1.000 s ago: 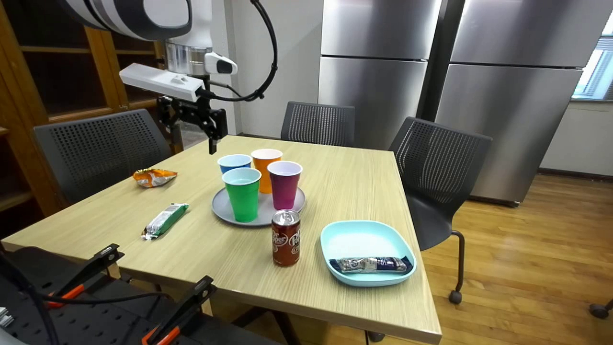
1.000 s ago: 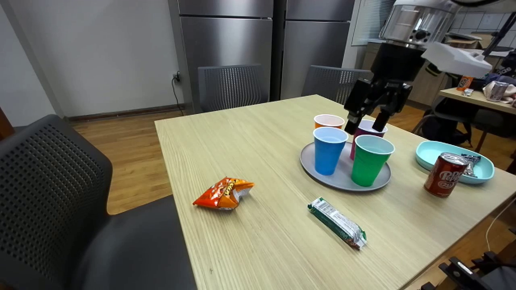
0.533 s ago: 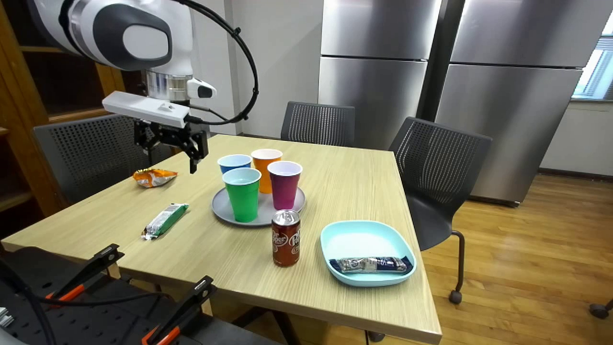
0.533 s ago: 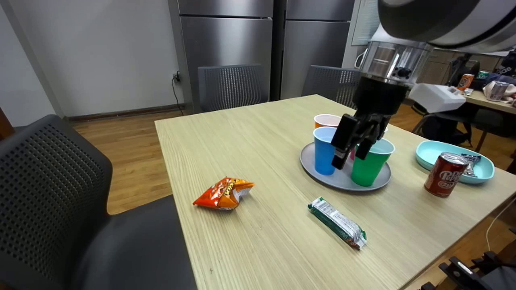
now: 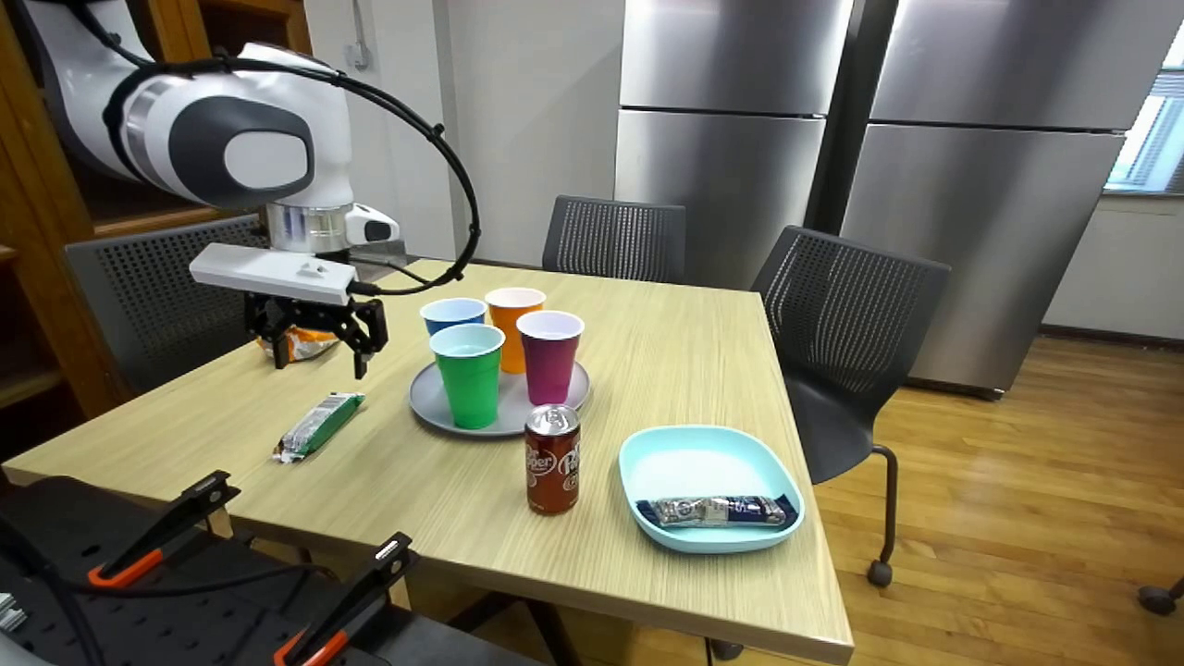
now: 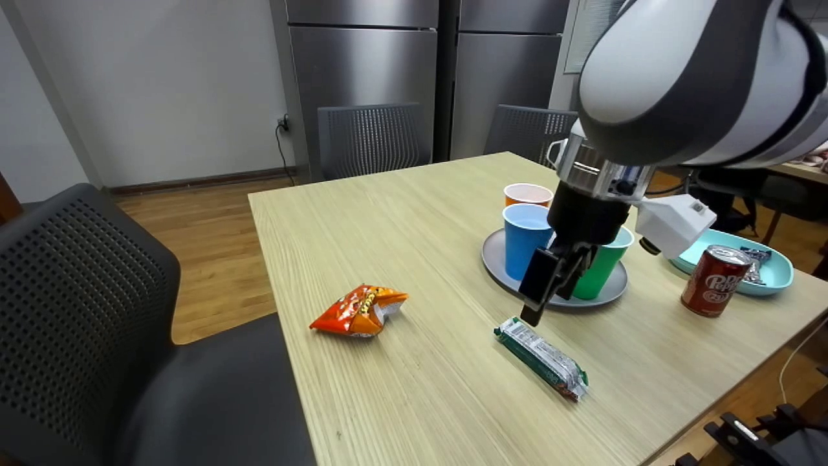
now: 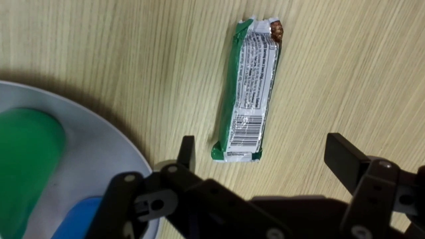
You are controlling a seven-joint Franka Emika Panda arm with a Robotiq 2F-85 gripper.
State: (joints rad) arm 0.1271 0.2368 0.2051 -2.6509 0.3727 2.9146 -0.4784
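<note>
My gripper (image 7: 263, 152) stands open above the table, nothing between its fingers in the wrist view. Below it, a green-and-white wrapped bar (image 7: 252, 86) lies flat, its barcode end nearest the jaws and roughly between the two fingertips. In an exterior view the gripper (image 5: 320, 363) hovers just behind and above the bar (image 5: 319, 427), partly covering an orange snack bag (image 5: 310, 344). From another angle, one fingertip of the gripper (image 6: 548, 303) appears close over the end of the bar (image 6: 542, 358); the second finger is mostly hidden.
Beside the gripper is a grey plate (image 5: 430, 398) bearing several upright cups, among them a green cup (image 5: 470, 384) and a purple cup (image 5: 552, 365). A soda can (image 5: 553, 467) stands near a turquoise dish (image 5: 712, 453) with a silver-and-navy bar (image 5: 717, 511). Chairs surround the table.
The open gripper has come down and away from near the cups, to just above the green-and-white bar. Objects on the table have stayed where they were.
</note>
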